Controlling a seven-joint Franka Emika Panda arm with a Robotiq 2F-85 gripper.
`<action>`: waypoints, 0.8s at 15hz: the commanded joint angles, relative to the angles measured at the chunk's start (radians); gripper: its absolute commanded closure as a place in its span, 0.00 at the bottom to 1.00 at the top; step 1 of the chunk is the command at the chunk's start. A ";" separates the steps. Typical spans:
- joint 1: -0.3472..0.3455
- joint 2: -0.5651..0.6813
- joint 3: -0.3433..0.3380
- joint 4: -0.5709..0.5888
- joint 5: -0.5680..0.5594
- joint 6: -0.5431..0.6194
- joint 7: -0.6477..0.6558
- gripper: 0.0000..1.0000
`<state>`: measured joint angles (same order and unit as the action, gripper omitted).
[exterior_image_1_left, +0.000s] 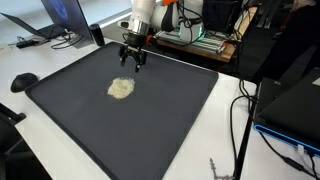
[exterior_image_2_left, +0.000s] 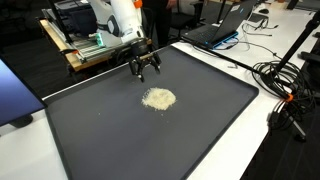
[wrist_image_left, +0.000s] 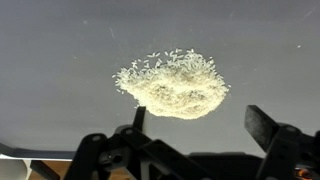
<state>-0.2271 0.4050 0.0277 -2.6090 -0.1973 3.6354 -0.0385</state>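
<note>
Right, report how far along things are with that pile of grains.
Done: nothing obvious; the grain pile sits in one heap on the dark mat. In hand: the gripper hovers open near it, empty. Left: any contact with the pile, not yet made.

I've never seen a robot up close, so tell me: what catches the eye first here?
A small pale heap of what look like grains sits near the middle of a big dark mat. Close beside it, the black claw hangs open over the mat, holding nothing.
</note>
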 joint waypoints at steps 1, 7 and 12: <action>0.040 -0.082 -0.023 -0.006 0.018 -0.155 -0.003 0.00; 0.106 -0.187 -0.032 0.040 0.043 -0.462 -0.025 0.00; 0.223 -0.219 -0.126 0.142 -0.063 -0.720 0.066 0.00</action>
<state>-0.0753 0.2077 -0.0388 -2.5215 -0.1955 3.0502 -0.0326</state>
